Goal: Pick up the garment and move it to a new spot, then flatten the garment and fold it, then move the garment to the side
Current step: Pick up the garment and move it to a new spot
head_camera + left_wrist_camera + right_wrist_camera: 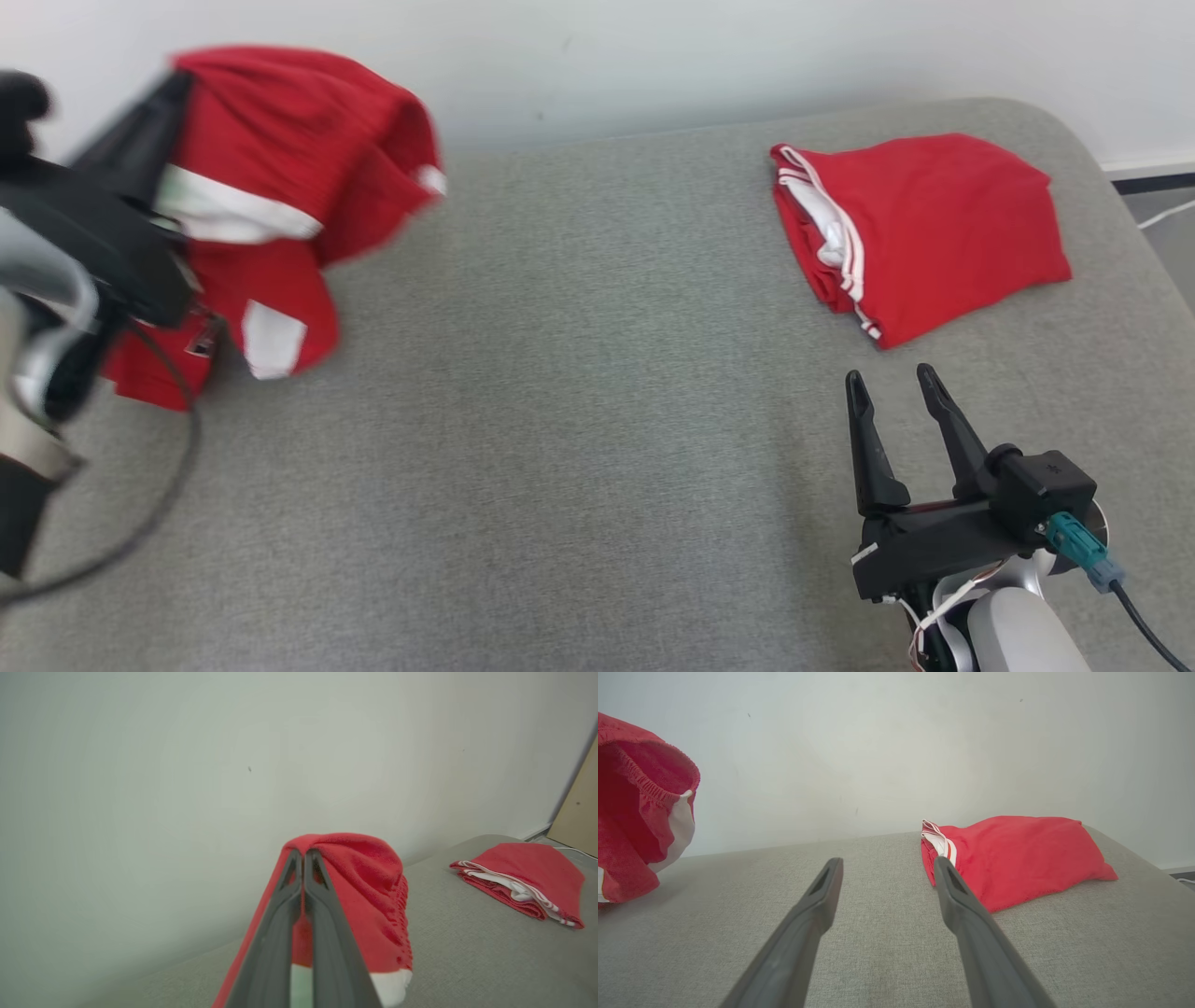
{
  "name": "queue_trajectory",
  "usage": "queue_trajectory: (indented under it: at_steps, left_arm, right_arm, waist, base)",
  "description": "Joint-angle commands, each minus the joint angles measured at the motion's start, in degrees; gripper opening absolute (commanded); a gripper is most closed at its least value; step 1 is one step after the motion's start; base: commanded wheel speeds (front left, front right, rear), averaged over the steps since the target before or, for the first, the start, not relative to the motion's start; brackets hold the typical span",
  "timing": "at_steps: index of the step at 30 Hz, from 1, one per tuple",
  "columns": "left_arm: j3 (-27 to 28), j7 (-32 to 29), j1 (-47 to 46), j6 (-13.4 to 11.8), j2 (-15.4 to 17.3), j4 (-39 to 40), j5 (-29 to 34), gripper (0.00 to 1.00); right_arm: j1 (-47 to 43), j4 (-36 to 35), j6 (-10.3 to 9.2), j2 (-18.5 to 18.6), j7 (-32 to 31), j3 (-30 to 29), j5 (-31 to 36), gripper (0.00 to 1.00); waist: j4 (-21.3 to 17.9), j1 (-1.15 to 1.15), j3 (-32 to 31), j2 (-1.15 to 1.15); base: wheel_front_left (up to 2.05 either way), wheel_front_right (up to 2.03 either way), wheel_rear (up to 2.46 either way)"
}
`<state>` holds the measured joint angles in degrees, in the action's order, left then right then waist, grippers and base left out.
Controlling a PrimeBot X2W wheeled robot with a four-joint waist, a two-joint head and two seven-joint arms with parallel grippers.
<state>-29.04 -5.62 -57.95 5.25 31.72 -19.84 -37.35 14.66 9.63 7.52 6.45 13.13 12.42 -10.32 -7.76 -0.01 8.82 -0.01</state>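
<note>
A red garment (289, 177) with white stripes hangs lifted at the far left of the grey surface, its lower end still near the cloth top. My left gripper (303, 851) is shut on its upper fold, and red fabric (369, 896) drapes over the fingers (280, 933). In the right wrist view the same garment (640, 812) hangs at the left with its elastic waistband showing. My right gripper (894, 383) stands open at the lower right with nothing between its fingers (817, 896), just in front of a second garment.
A second red garment (920, 229), folded with white trim showing, lies at the far right of the grey padded surface (579, 420). A white wall (653, 56) stands behind. The surface's rounded edge and the floor (1167, 233) lie at the right.
</note>
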Motion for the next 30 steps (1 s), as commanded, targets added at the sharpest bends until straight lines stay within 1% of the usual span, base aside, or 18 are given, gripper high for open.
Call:
queue_trajectory:
  at_steps: [1, 7, 8, 10, 11, 12, 14, 17, 18, 20, 24, 29, 30]
  left_arm:
    - [-0.5, -0.5, 2.0, -0.8, -0.5, 2.2, -0.8, 0.00]
    - [-2.9, -1.5, 9.5, -4.9, -3.3, 12.4, -1.2, 0.00]
    - [-2.9, -1.5, 9.5, -4.9, -3.3, 12.4, -1.2, 0.00]
    - [-3.8, -1.4, 12.0, -6.1, -4.2, 14.6, -1.4, 0.00]
    - [-5.1, -0.9, 14.7, -7.0, -5.6, 16.0, -1.6, 0.00]
    - [-5.7, -0.6, 16.0, -7.2, -6.3, 16.4, -1.6, 0.00]
    - [-7.6, 0.4, 19.2, -7.8, -8.5, 16.2, -1.9, 0.00]
    - [-9.0, 2.1, 21.7, -8.4, -10.1, 15.2, -1.4, 0.00]
    - [-9.5, 3.6, 23.4, -8.8, -11.4, 14.4, -1.6, 0.00]
    - [-9.9, 5.0, 25.1, -9.3, -12.7, 13.3, -2.2, 0.00]
    - [-11.7, 7.0, 27.7, -8.9, -15.0, 10.9, -2.6, 0.00]
    - [-12.8, 9.5, 28.8, -8.1, -17.1, 6.9, -2.3, 0.00]
    - [-12.9, 10.1, 28.7, -8.0, -17.3, 6.3, -2.2, 0.19]
  right_arm:
    - [-0.5, 0.1, -0.06, -0.3, 0.4, 0.0, -0.4, 1.00]
    - [-0.8, 0.8, -0.06, -0.6, 0.6, 0.0, -0.4, 1.00]
    - [-0.8, 0.8, -0.06, -0.6, 0.6, 0.0, -0.4, 1.00]
    - [-1.0, 1.0, -0.05, -0.6, 0.7, 0.1, -0.5, 1.00]
    - [-1.0, 1.1, -0.05, -0.6, 0.7, 0.1, -0.5, 1.00]
    - [-1.0, 1.2, -0.05, -0.5, 0.7, 0.1, -0.5, 1.00]
    - [-1.0, 1.4, -0.06, -0.6, 0.4, 0.1, -0.6, 1.00]
    - [-0.9, 1.6, -0.06, -0.7, 0.2, 0.4, -0.8, 1.00]
    - [-0.9, 1.8, -0.06, -0.8, 0.1, 0.6, -1.0, 1.00]
    - [-1.0, 2.1, -0.05, -0.8, -0.1, 0.8, -1.2, 1.00]
    - [-1.2, 2.7, -0.06, -0.5, -0.2, 0.8, -1.4, 1.00]
    - [-0.8, 2.9, -0.06, -0.6, -0.6, 1.0, -1.4, 1.00]
    - [-0.8, 2.9, -0.06, -0.5, -0.7, 1.0, -1.4, 1.00]
  waist:
    - [-0.8, 0.01, -0.2, 0.01]
    - [-2.1, 0.01, -0.8, 0.01]
    - [-2.1, 0.01, -0.8, 0.01]
    - [-2.4, 0.01, -1.0, 0.01]
    - [-2.7, 0.01, -1.1, 0.01]
    - [-2.7, 0.01, -1.2, 0.01]
    - [-2.8, 0.01, -1.3, 0.01]
    - [-3.0, 0.01, -1.2, 0.01]
    - [-3.0, 0.01, -1.2, 0.01]
    - [-3.0, 0.01, -1.2, 0.01]
    - [-2.6, 0.01, -1.3, 0.01]
    - [-1.9, 0.01, -1.5, 0.01]
    - [-1.7, 0.01, -1.6, 0.01]
  base:
    - [0.00, 0.00, 0.00]
    - [0.00, 0.00, 0.00]
    - [0.00, 0.00, 0.00]
    - [0.00, 0.00, 0.00]
    - [0.00, 0.00, 0.00]
    - [0.00, 0.00, 0.00]
    - [0.00, 0.00, 0.00]
    - [0.00, 0.00, 0.00]
    - [0.00, 0.00, 0.00]
    - [0.00, 0.00, 0.00]
    - [0.00, 0.00, 0.00]
    - [0.00, 0.00, 0.00]
    - [0.00, 0.00, 0.00]
